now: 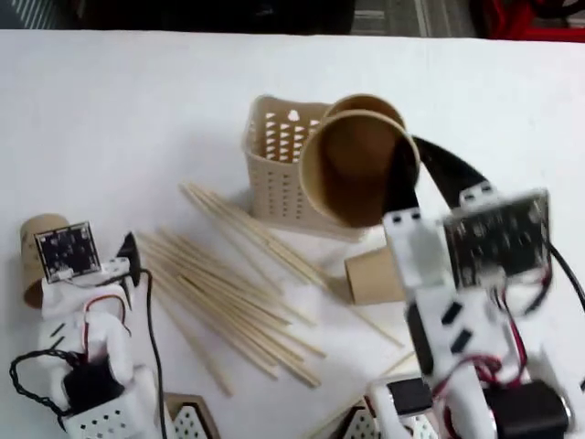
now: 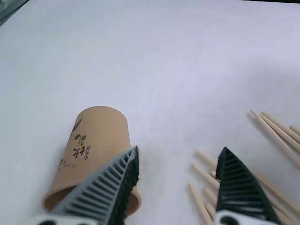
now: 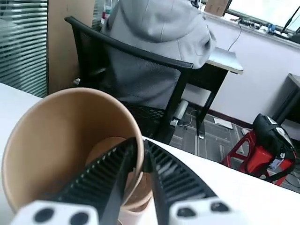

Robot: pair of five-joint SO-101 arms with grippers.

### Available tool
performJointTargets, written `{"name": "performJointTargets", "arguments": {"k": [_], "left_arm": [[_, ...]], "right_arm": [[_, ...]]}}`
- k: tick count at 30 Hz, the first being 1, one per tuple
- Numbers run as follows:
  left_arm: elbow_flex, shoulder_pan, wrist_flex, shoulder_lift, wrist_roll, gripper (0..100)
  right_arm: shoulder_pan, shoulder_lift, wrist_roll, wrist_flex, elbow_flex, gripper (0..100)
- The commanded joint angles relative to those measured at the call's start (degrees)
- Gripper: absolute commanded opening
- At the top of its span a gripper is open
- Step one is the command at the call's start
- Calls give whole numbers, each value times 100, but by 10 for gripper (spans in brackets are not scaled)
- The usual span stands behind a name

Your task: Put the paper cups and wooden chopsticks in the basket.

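My right gripper (image 3: 143, 146) is clamped tight on the rim of a paper cup (image 3: 61, 140), which hides part of the basket (image 1: 274, 165). My left gripper (image 2: 180, 157) gapes wide beside a fallen cup (image 2: 98, 140).

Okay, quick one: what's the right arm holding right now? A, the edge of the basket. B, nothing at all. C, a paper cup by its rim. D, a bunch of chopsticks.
C: in the right wrist view the right gripper has its fingers pinched on the rim of a paper cup, while the chopsticks lie loose on the table.
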Motion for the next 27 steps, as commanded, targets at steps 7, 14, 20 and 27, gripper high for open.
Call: {"name": "performJointTargets", "arguments": {"k": [7,14,20,27], "left_arm": [[-18,-57,-123,-48,62,264],[-9,-57,-123,-48,53,264],[-9,-57,-123,-48,53,264],[-9,-57,-123,-48,53,264]], "right_arm": [[171,778,-62,-532,114,20],[593,1165,-62,-1191,712,20],[611,1631,-62,-1358,870,20],[611,2360,-62,-1358,835,27]]}}
